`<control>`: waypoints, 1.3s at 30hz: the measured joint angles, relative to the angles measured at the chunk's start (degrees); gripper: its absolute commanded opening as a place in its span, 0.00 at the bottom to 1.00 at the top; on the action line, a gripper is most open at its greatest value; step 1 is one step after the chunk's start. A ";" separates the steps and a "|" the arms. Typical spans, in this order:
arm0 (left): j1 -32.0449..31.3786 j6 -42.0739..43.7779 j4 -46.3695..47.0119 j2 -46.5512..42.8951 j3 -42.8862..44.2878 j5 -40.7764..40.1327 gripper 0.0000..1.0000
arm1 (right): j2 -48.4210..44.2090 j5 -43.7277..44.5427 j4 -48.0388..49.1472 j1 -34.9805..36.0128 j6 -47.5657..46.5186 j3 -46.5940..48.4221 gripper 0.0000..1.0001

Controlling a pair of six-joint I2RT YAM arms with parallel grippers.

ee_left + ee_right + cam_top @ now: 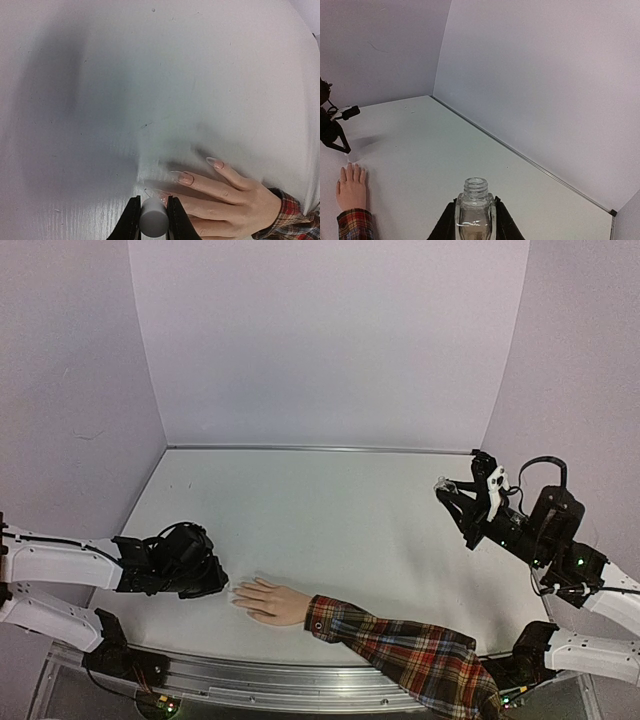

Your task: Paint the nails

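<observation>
A pale hand (270, 601) with a red plaid sleeve (420, 650) lies flat on the table, fingers pointing left. Its long nails (183, 177) show in the left wrist view; one nail tip (156, 194) lies right at my left gripper's fingertips. My left gripper (153, 201) is shut on a grey cylindrical brush cap (153, 219) and sits low at the hand's fingertips (236, 590); the brush itself is hidden. My right gripper (475, 201) is shut on an open clear glass bottle (476, 207) and holds it above the table at the right (455, 490).
The white table (330, 510) has lilac walls at the back and both sides. A metal rail (300, 680) runs along the near edge. The hand (351, 186) and my left arm (331, 127) also show in the right wrist view.
</observation>
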 measured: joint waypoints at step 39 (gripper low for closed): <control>0.41 1.61 1.01 2.47 0.00 -1.73 0.00 | -0.08 -0.22 0.00 0.00 0.00 -0.72 0.00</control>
